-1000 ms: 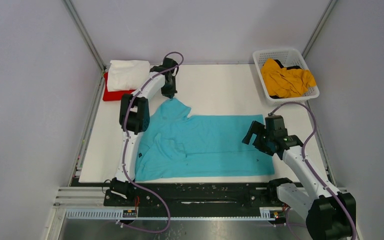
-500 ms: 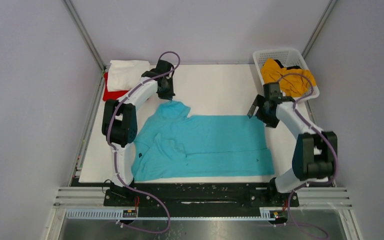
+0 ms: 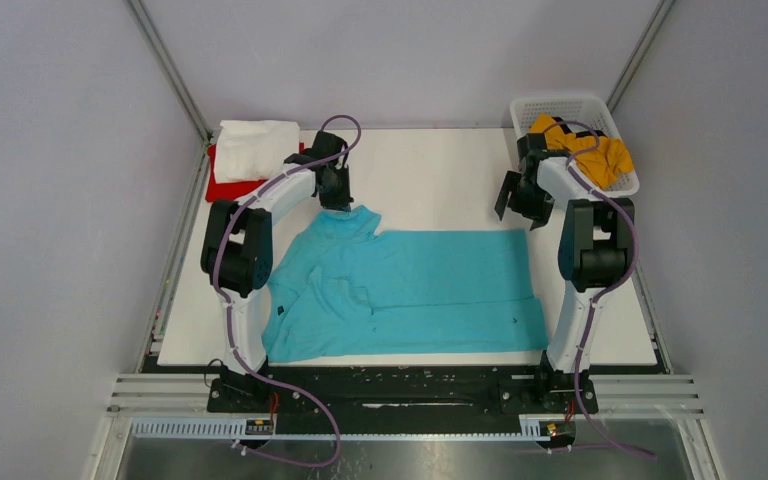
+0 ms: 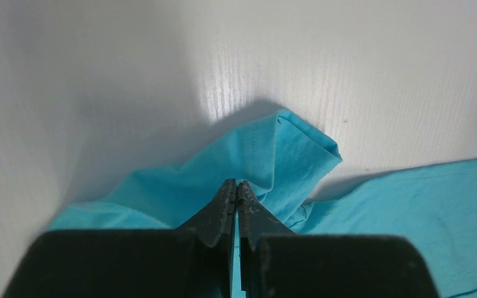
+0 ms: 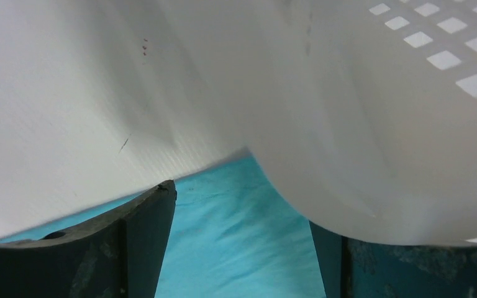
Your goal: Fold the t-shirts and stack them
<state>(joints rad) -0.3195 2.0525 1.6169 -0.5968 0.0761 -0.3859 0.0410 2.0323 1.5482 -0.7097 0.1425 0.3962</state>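
Observation:
The turquoise t-shirt [image 3: 410, 285] lies spread on the white table, with its left part wrinkled. My left gripper [image 3: 339, 200] is shut on the shirt's far left sleeve corner. In the left wrist view the jaws [image 4: 236, 186] pinch a raised fold of turquoise cloth [image 4: 286, 149]. My right gripper [image 3: 517, 200] is open and empty just beyond the shirt's far right corner, beside the basket. In the right wrist view [image 5: 242, 248] turquoise cloth [image 5: 230, 230] shows between the spread fingers. The white t-shirt [image 3: 256, 148] lies folded on the red one [image 3: 224, 188] at the far left. The mustard t-shirt [image 3: 585, 152] lies in the basket.
The white lattice basket [image 3: 558, 103] stands at the far right corner. Its wall [image 5: 379, 124] fills the right wrist view close to the right finger. Grey enclosure walls and metal posts surround the table. The table [image 3: 430, 175] is bare between the two grippers.
My right arm has swung from the near right of the shirt to the far right, beside the basket, staying open. My left gripper has kept its hold and shifted only slightly.

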